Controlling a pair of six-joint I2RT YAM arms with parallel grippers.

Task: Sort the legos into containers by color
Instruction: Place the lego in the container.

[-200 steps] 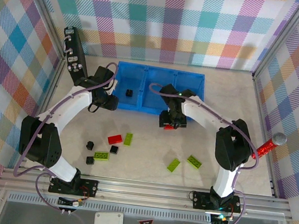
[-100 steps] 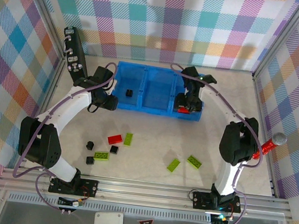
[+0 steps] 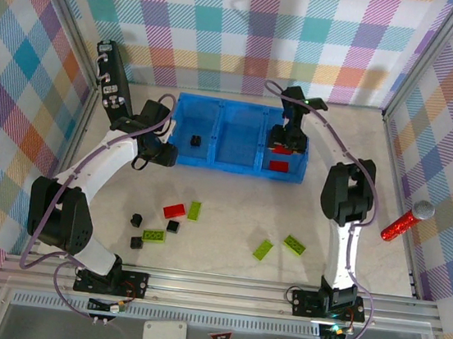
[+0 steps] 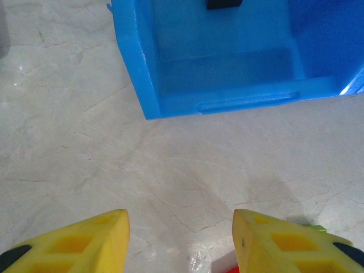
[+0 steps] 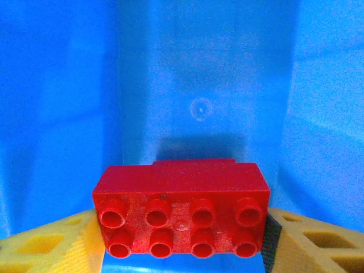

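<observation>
The table [image 3: 232, 195] is being left mostly bare on the near side of both claws, so open room is being offered there. The blue tray [image 3: 239, 138] is being entered by the right claw [image 5: 181, 242]. This claw is being held partly open around a red lego [image 5: 181, 213]. The brick is being pinched at its short ends by the yellow fingers [image 5: 51, 244] inside the right compartment, and is being hemmed in by blue walls to either side and ahead. A second red lego [image 3: 279, 166] is being seen lying just nearward of that claw, in the same compartment. The left claw [image 4: 181, 242] is being held moderately open with nothing between its fingers, over bare table just short of the tray's corner. A black cube [image 3: 196, 140] is being seen beyond it in the left compartment. Loose legos [image 3: 174, 209] are being seen lying well nearward of both claws.
</observation>
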